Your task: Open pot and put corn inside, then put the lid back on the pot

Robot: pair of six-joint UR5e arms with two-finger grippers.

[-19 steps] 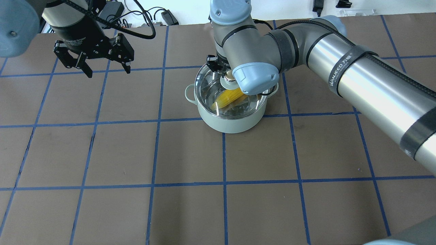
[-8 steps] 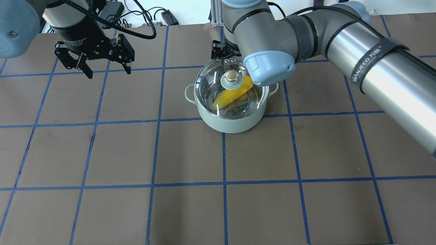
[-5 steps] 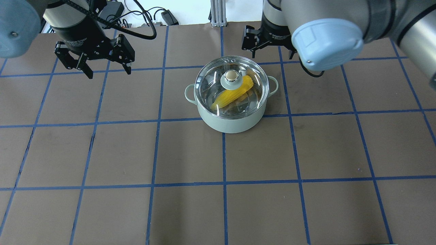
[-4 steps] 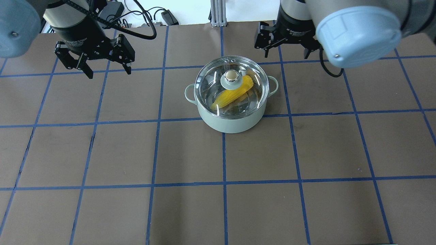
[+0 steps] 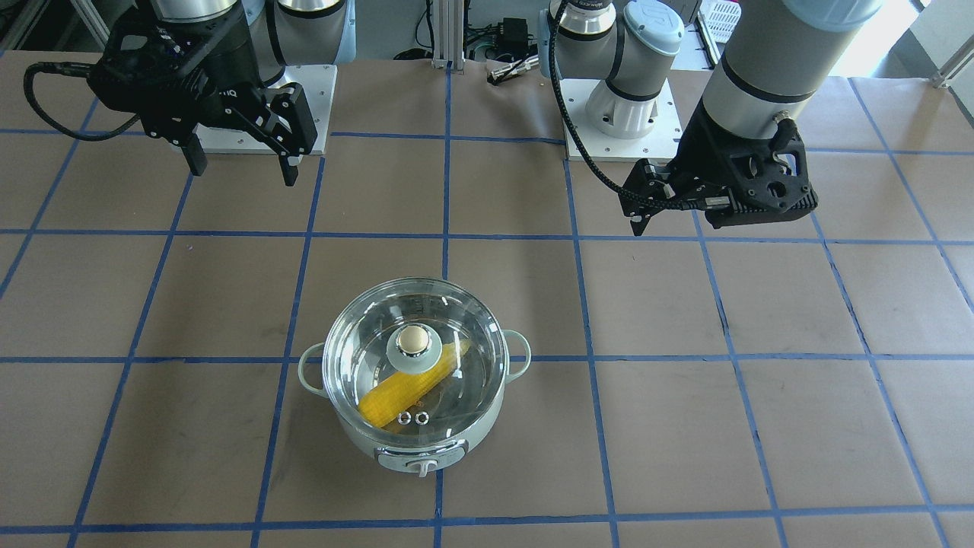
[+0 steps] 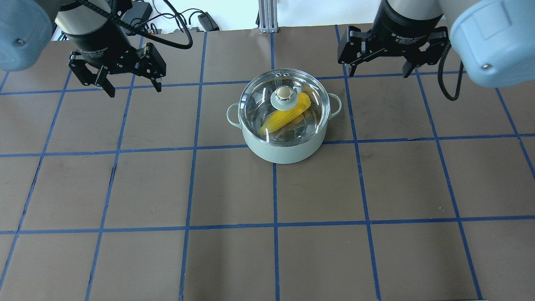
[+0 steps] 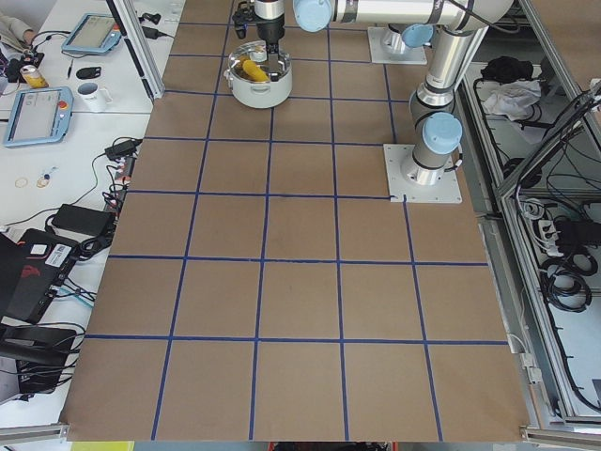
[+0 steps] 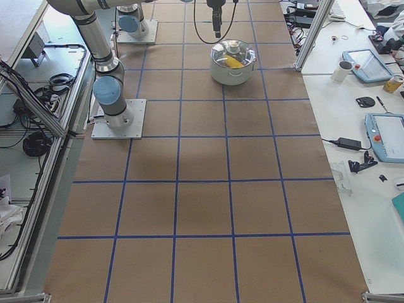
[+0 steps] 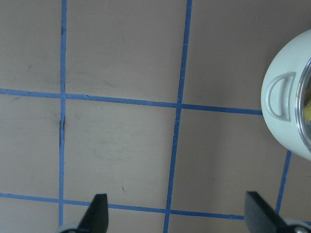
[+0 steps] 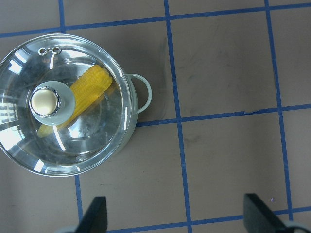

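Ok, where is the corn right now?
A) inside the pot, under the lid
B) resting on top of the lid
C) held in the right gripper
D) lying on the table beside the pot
A: the corn shows yellow through the glass lid, which sits closed on the pot.

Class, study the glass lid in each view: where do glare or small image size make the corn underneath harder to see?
Right wrist-mounted view: bright white reflections streak the lid, yet the corn reads clearly. Overhead exterior view: only thin highlight streaks, corn plain. Exterior left view: the pot is far and small, so the corn is just a yellow speck.
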